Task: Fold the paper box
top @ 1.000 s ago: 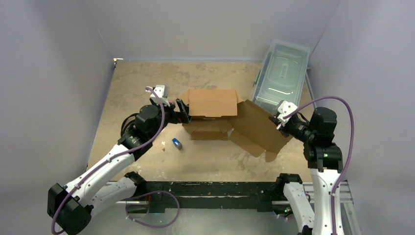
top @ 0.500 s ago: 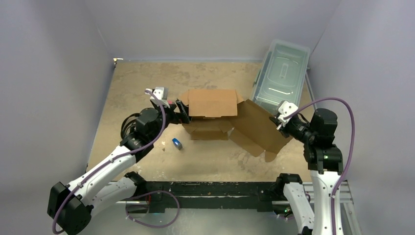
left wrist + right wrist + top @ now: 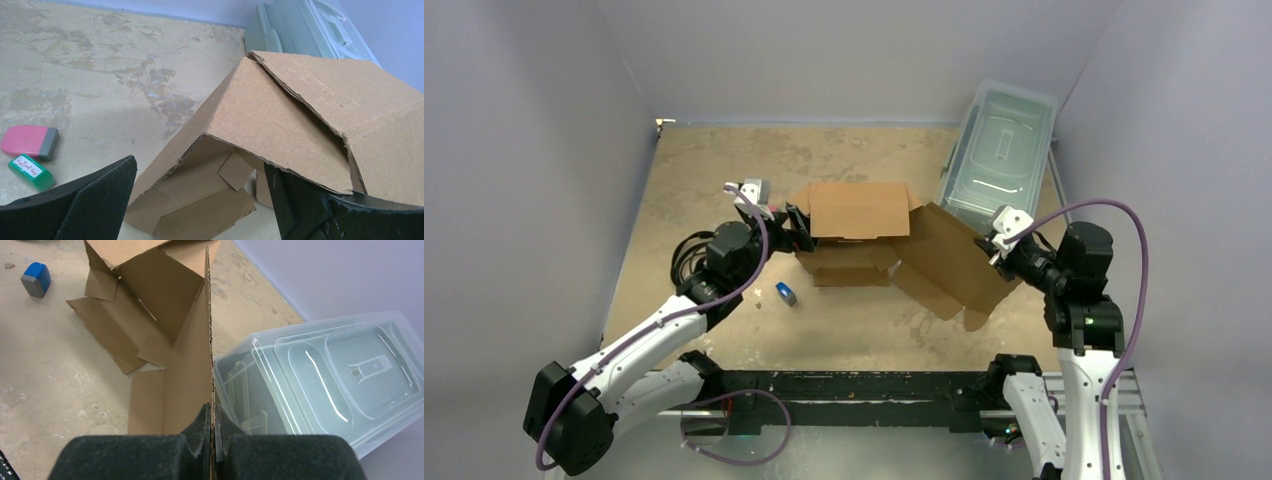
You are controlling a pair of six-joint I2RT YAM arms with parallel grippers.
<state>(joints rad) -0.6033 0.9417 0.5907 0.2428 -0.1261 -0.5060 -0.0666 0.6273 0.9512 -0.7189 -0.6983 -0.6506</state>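
Little has changed in the last second: our right pincer (image 3: 214, 432) stays clamped on the right flap of the plain brown corrugated cardboard box (image 3: 861, 210), half-raised mid-surface (image 3: 704, 170), while our left pincer (image 3: 796, 230), wide open, hovers at its left wall, so folding has not advanced.

The paper box (image 3: 864, 225) hogs the middle of the table (image 3: 704, 170). Its big right flap stands on edge just beside the clear bin (image 3: 999, 150), so there's barely a slot between those two, and the right gripper (image 3: 212, 415) is clamped on that flap's edge. The left gripper (image 3: 200, 185) is spread wide at the box's left end, with cardboard filling the way ahead. The roomiest bare stretch is far-left and along the back wall. The near side is passable apart from a small blue block (image 3: 785, 292). A pink eraser (image 3: 30, 141) and a green thing (image 3: 30, 170) lie left of the box, probably close by, but they're hard to spot from above.
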